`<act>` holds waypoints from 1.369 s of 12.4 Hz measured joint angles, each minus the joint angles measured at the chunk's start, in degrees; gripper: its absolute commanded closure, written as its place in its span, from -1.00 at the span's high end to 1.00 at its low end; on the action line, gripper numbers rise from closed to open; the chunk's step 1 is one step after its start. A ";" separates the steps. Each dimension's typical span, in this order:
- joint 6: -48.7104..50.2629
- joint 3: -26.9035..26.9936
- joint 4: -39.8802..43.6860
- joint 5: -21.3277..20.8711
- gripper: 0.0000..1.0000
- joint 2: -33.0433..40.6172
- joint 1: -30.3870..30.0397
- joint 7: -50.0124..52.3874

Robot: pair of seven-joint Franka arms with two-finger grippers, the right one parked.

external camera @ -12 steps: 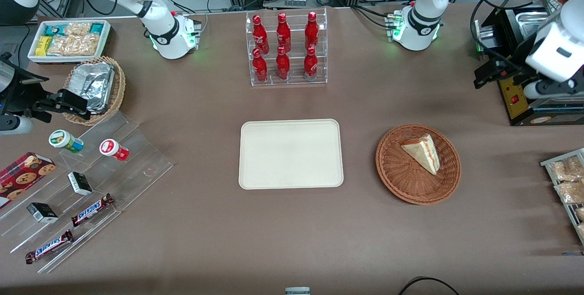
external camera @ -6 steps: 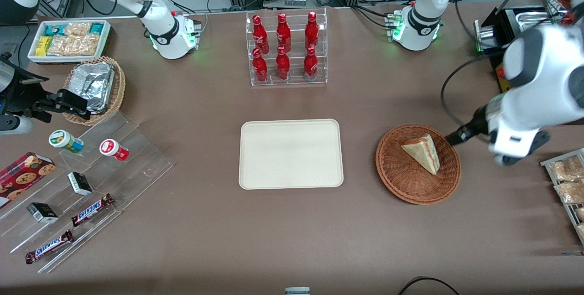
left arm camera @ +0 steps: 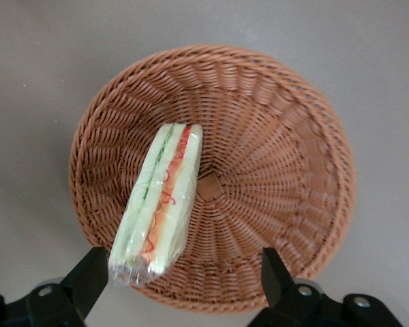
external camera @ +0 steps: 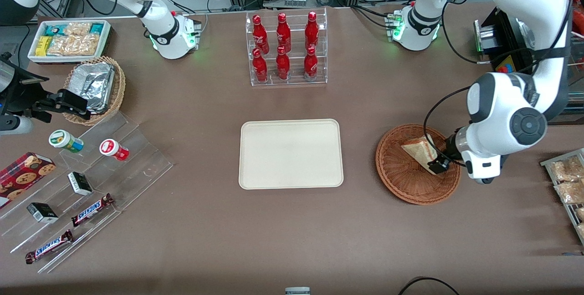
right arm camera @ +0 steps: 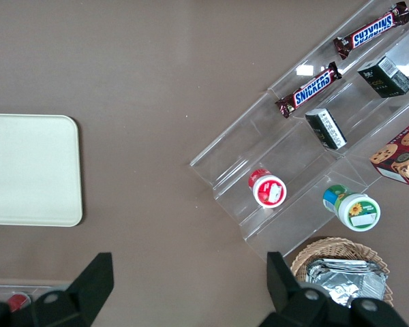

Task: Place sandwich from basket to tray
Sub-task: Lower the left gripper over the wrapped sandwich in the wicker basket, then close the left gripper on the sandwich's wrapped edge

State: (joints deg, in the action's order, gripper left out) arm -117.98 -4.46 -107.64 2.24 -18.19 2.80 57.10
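The sandwich (external camera: 416, 149), a pale wedge in clear film, lies in the reddish-brown wicker basket (external camera: 401, 185). In the left wrist view its red, green and white layers (left arm camera: 160, 197) face up, and it rests on the basket's (left arm camera: 279, 150) sloping wall and floor. My left gripper (external camera: 440, 163) hangs open above the basket's rim at the working arm's end, its two fingers spread wide (left arm camera: 182, 283). Both fingertips are still well above the sandwich, with nothing held. The cream-white tray (external camera: 290, 153) lies bare beside the basket, toward the parked arm's end.
A clear rack of red bottles (external camera: 286, 49) stands farther from the camera than the tray. A wire rack of snack packs (external camera: 568, 185) and a black machine (external camera: 502, 58) sit at the working arm's end. Acrylic steps with snacks (external camera: 86, 185) and a tan foil basket (external camera: 96, 87) occupy the parked arm's end.
The left arm has swung in from the table's end and come down over the basket. Its gripper now hangs above the rim by the sandwich. Sandwich, basket and tray have not moved.
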 measured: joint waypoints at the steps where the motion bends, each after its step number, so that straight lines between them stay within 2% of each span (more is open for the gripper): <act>1: -1.80 0.00 -1.98 0.00 0.98 -0.04 0.00 0.18; 10: -6.42 0.00 -9.59 0.00 0.98 0.66 0.00 0.47; 12: -7.92 0.00 -11.06 0.00 0.84 0.80 0.00 0.48; 13: -8.69 0.00 -11.72 0.00 0.50 0.80 0.01 0.48; 14: -9.07 -0.01 -12.26 0.00 -0.43 0.80 0.02 0.49; 15: -9.24 -0.03 -12.64 0.00 -0.99 0.80 0.02 0.49; 17: -9.63 -0.15 -13.04 0.00 -1.00 0.80 0.04 0.49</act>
State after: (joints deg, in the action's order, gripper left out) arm -127.61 -4.61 -120.69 2.24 -17.39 2.83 57.60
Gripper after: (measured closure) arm 0.427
